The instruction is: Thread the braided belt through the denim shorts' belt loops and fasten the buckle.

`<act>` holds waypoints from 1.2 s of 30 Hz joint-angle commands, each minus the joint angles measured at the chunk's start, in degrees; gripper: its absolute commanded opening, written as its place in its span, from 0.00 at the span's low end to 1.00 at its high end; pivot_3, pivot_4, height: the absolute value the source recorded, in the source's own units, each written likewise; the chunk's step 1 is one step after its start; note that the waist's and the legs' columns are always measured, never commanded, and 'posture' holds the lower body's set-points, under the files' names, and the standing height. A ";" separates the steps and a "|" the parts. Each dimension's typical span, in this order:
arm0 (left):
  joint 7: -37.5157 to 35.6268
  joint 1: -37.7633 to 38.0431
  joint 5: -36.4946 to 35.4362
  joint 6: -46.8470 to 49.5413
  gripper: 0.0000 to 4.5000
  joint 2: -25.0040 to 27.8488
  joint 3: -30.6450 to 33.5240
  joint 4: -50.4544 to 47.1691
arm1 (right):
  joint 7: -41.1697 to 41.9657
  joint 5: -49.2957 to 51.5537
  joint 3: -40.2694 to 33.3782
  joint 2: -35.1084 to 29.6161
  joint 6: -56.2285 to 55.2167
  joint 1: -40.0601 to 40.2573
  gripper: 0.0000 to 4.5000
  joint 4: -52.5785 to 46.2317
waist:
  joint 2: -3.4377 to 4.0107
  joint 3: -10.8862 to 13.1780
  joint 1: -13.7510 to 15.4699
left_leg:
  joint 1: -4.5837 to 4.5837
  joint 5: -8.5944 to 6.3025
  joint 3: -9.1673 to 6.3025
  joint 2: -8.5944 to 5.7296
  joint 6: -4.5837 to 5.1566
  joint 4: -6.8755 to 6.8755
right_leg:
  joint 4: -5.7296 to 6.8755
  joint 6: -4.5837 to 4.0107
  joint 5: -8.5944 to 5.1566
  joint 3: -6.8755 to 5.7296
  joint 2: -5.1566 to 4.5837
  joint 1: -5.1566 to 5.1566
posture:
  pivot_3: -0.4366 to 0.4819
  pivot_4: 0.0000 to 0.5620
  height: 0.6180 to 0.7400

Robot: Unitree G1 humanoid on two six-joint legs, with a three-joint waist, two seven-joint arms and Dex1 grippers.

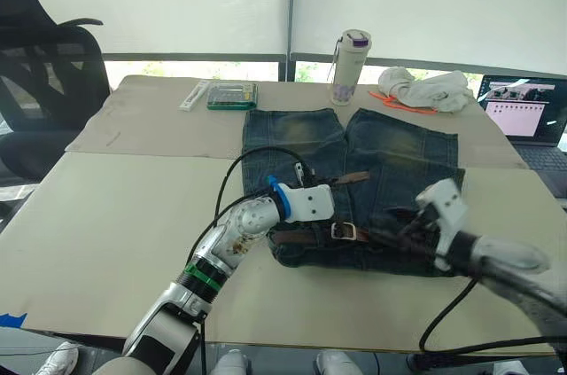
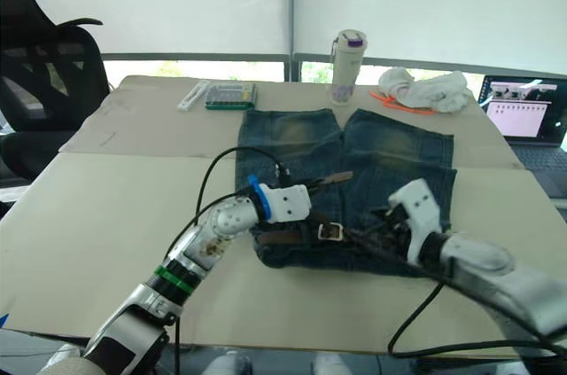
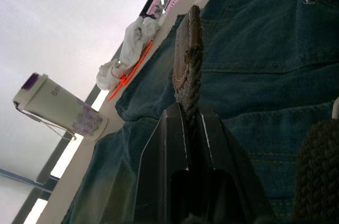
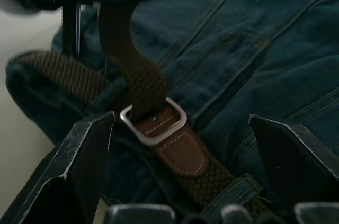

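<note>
Denim shorts (image 1: 354, 184) lie flat on the table (image 1: 106, 215), waistband toward the near edge, legs pointing at the far edge. Braided belt (image 4: 132, 83) runs along the waistband; buckle (image 1: 344, 231) sits about mid-waistband, strap already through its frame, brown leather tab just behind it. Left gripper (image 3: 189, 128) is clamped on the belt's free tip: fingers (image 3: 169, 144) pressed together on the braid just below the leather end, which sticks up and away over the left half of the shorts. Right gripper (image 4: 183, 144) is spread wide, still moving, to the right of the buckle; the right wrist view shows the buckle and leather tab ahead of its fingers, and I can't tell if they touch the denim. One belt loop (image 4: 235, 189) wraps the strap just past the leather tab. Along the far edge: bottle (image 1: 349, 66), white cloth (image 1: 425, 89), green box (image 1: 232, 96). Laptop (image 1: 532, 113) at far right corner.
</note>
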 commanded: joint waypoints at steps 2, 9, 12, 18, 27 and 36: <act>-4.54 0.18 -3.30 3.35 0.00 1.60 1.32 -5.07 | 0.18 -13.88 5.20 0.77 -5.32 -0.90 0.99 0.89 | 0.00 0.00 0.30 | -0.01 0.00 0.00 -0.02 0.00 0.01 | -0.02 0.01 0.00 0.00 -0.04 0.00 | 0.48 0.27 0.98; -7.85 0.96 -5.83 9.18 0.00 3.40 2.87 -8.99 | 1.66 -19.96 5.93 4.62 -5.95 -0.13 0.99 1.53 | 0.00 0.00 0.57 | -0.01 0.00 -0.01 -0.04 0.00 0.01 | -0.02 0.00 0.00 -0.02 -0.05 0.00 | 0.48 0.27 0.98; -8.97 0.88 -5.86 9.89 0.00 4.36 2.68 -9.91 | 1.52 -23.63 7.27 5.63 -5.74 -0.63 0.99 2.42 | 0.00 0.00 0.46 | 0.01 0.00 -0.01 -0.04 0.00 0.01 | 0.00 0.00 0.00 -0.02 -0.05 0.01 | 0.48 0.27 0.98; -11.84 0.44 -4.09 7.89 0.00 7.31 0.53 -10.67 | 2.97 -29.03 8.26 6.33 -7.30 -0.70 0.74 3.47 | 0.00 0.00 0.38 | 0.02 0.00 -0.01 -0.03 0.00 0.02 | 0.01 0.00 0.00 -0.02 -0.04 0.01 | 0.48 0.27 0.98; -18.35 1.78 -3.71 8.36 0.00 9.40 -2.78 -13.62 | -0.98 -47.75 9.46 4.11 -27.10 0.26 0.05 10.41 | 0.00 0.00 1.09 | 0.01 0.00 0.00 -0.06 0.00 0.04 | -0.01 0.00 0.00 -0.03 -0.06 0.01 | 0.48 0.27 0.98; -18.47 1.17 -1.02 9.13 0.00 8.71 -4.61 -13.84 | -12.44 -64.76 11.45 6.95 -50.21 -1.82 0.02 17.88 | 0.01 0.00 1.05 | 0.06 0.00 0.04 -0.06 -0.01 0.04 | 0.04 -0.01 0.01 0.00 -0.05 0.02 | 0.48 0.27 0.98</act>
